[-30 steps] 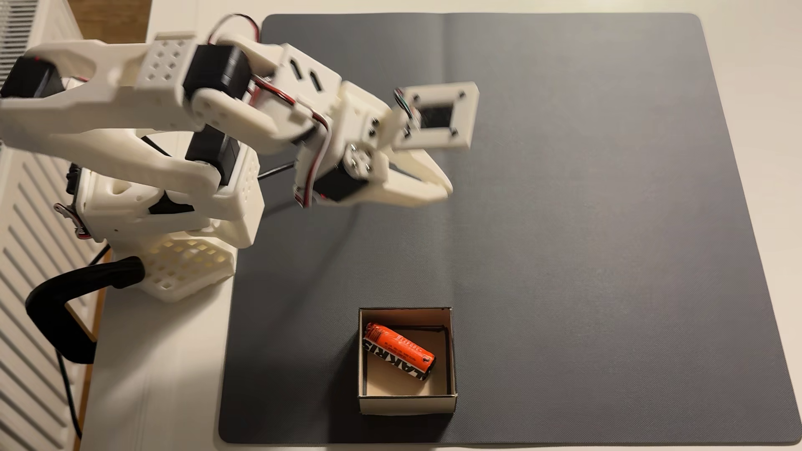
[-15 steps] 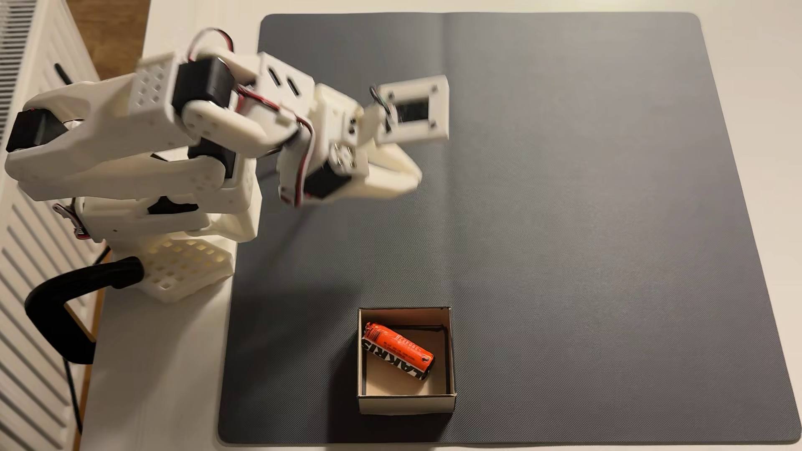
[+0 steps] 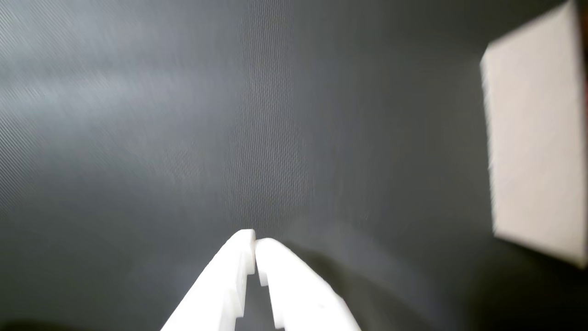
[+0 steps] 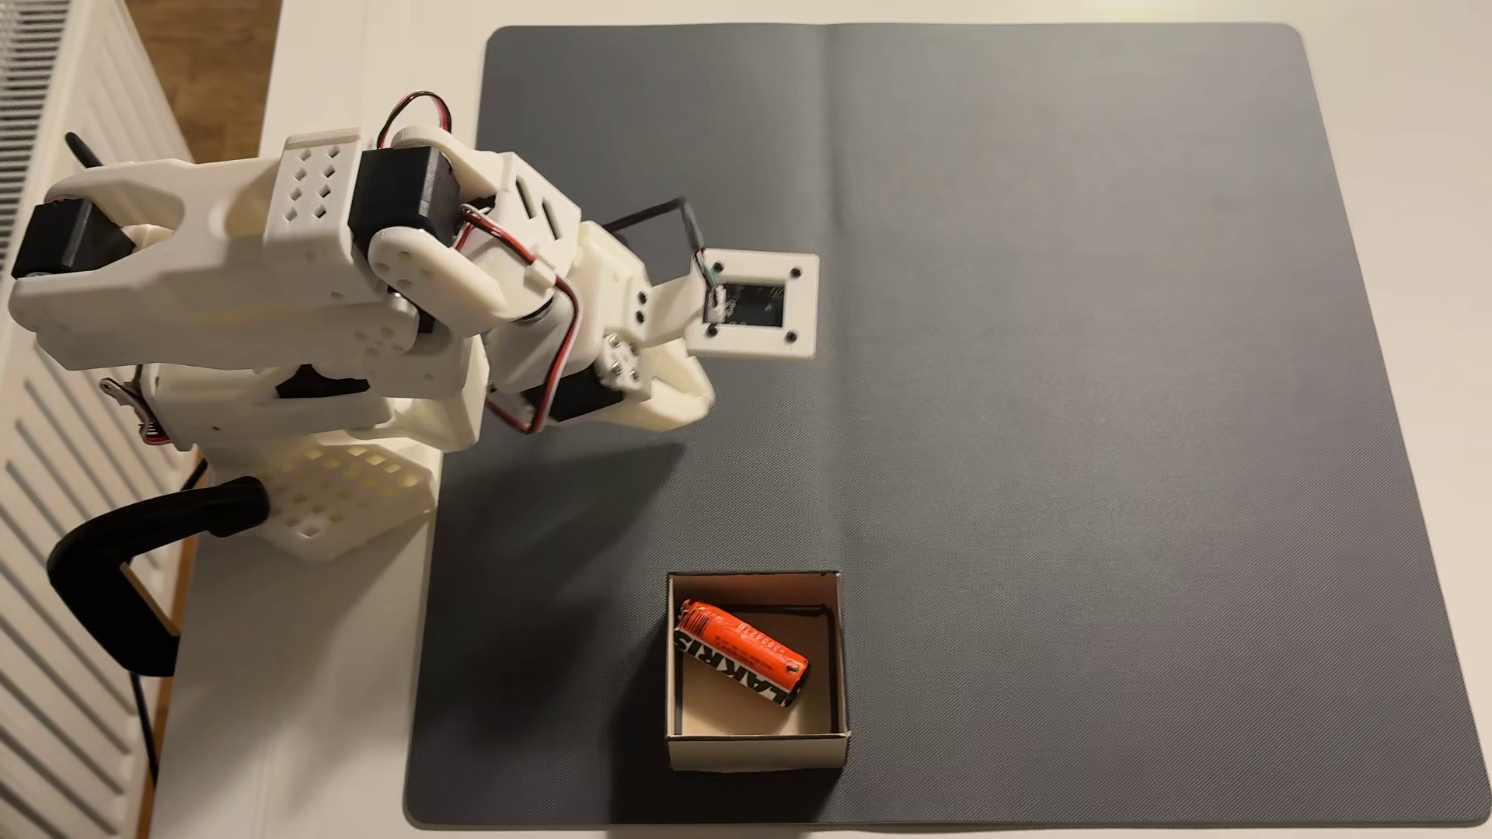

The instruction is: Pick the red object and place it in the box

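The red object (image 4: 741,652), an orange-red wrapped cylinder with a white lettered strip, lies slantwise inside the box (image 4: 756,749), a small square open cardboard box near the mat's front edge in the fixed view. My white gripper (image 4: 701,403) hangs over the mat's left part, well behind the box and apart from it. In the wrist view the gripper (image 3: 255,242) is shut, its tips touching with nothing between them, above bare mat. A pale outer wall of the box (image 3: 535,151) shows at the right edge of the wrist view.
A dark grey mat (image 4: 1049,403) covers most of the white table (image 4: 307,686). The arm's base (image 4: 323,484) and a black clamp (image 4: 121,565) stand at the left, beside a white radiator (image 4: 48,484).
The arm has folded back toward its base, carrying the gripper left and toward the front of the mat. The red object and box have stayed still.
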Controlling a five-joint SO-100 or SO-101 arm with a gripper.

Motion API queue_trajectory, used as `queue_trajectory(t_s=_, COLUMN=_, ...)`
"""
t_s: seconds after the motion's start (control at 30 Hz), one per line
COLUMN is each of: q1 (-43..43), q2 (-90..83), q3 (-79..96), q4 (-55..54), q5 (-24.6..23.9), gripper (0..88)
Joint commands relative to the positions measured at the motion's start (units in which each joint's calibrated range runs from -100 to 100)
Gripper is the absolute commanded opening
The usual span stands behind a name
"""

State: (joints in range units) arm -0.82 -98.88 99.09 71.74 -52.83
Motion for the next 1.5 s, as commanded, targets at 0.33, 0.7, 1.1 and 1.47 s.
queue_trajectory(t_s=0.33, q1=-0.5, q2=-0.2, q3=0.7, q4=4.2, q5=3.9, gripper=0.6)
queue_trajectory(t_s=0.7, q1=-0.4, q2=-0.2, q3=0.7, q4=4.2, q5=3.9, gripper=0.6)
queue_trajectory(t_s=1.1, q1=-0.4, q2=-0.2, q3=0.7, q4=4.2, q5=3.9, gripper=0.6)
queue_trajectory(t_s=1.47, q1=-0.4, q2=-0.2, q3=0.7, q4=4.2, q5=3.9, gripper=0.6)
